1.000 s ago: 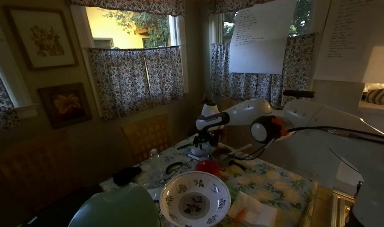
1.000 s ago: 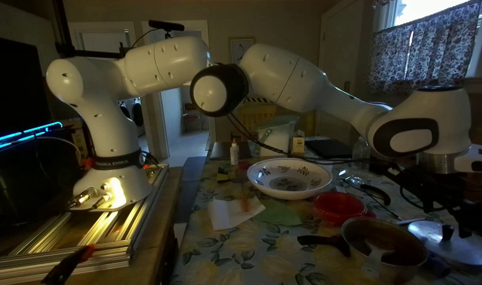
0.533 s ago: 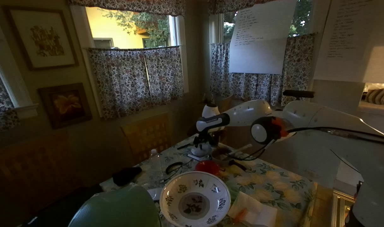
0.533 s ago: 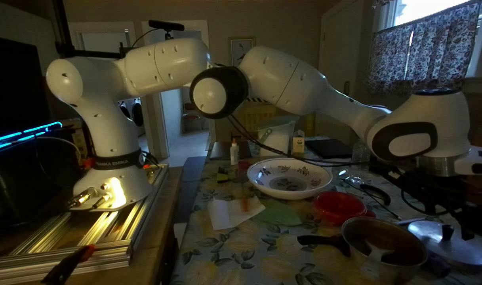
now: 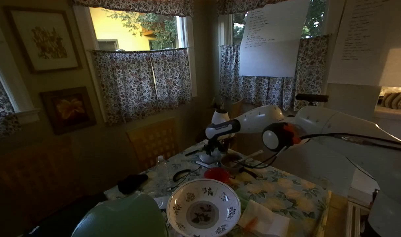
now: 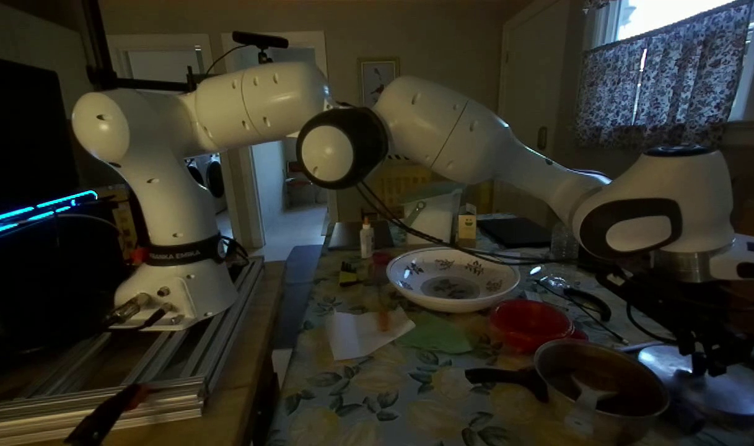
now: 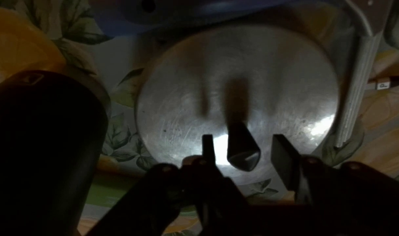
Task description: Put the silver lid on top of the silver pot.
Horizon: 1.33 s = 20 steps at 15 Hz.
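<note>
The silver lid point(image 7: 173, 108) lies flat on the tablecloth, its black knob point(image 7: 242, 147) pointing up. In the wrist view my gripper point(image 7: 243, 144) straddles that knob: its jaws are partly drawn in, with a visible gap on either side, so it is open. The same lid point(image 6: 665, 368) shows in an exterior view beneath my gripper point(image 6: 708, 364), where the fingers hide the knob. Beside it stands the silver pot point(image 6: 600, 354), uncovered, with a black handle and a whitish utensil inside. The pot point(image 5: 229, 159) also appears just right of the lid point(image 5: 207, 159).
A red bowl point(image 6: 528, 325) and the big floral bowl point(image 6: 451, 288) stand on the pot's other side. Close by the lid are a grey bar point(image 7: 356, 91) and a blue-purple object point(image 7: 192, 14). A clear bottle point(image 5: 162, 171) and a cable lie farther along the table.
My arm has sunk slightly toward the lid. The jaws have narrowed around the knob, which showed plainly in an exterior view before. The lid and pot have stayed in place.
</note>
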Available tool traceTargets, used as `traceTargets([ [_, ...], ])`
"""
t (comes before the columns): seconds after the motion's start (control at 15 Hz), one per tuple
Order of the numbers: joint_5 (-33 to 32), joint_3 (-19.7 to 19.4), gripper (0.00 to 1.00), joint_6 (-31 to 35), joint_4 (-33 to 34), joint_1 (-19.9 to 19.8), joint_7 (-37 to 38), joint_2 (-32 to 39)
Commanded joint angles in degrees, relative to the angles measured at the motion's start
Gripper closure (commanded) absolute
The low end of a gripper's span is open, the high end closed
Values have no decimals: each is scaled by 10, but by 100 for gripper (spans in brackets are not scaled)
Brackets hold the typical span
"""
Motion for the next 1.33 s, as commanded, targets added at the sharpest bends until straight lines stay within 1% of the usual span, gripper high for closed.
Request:
traceTargets([
  [0.0, 3, 9, 70, 17, 32, -4, -20, 22],
  [0.13, 3, 9, 79, 23, 31, -4, -24, 23],
  [0.2, 3, 9, 75, 25, 31, -4, -26, 23],
  [0.27, 3, 10, 89, 27, 30, -4, -27, 23],
  [0.33, 3, 9, 94, 27, 30, -4, -28, 22],
  [0.6, 4, 13, 94, 28, 25, 3, -25, 8],
  [0.73, -1, 5, 94, 2, 17, 13, -5, -10],
  [1.07, -7, -6, 94, -4, 9, 37, 10, -41],
  [1.27, -6, -16, 94, -39, -8, 44, 24, -70],
])
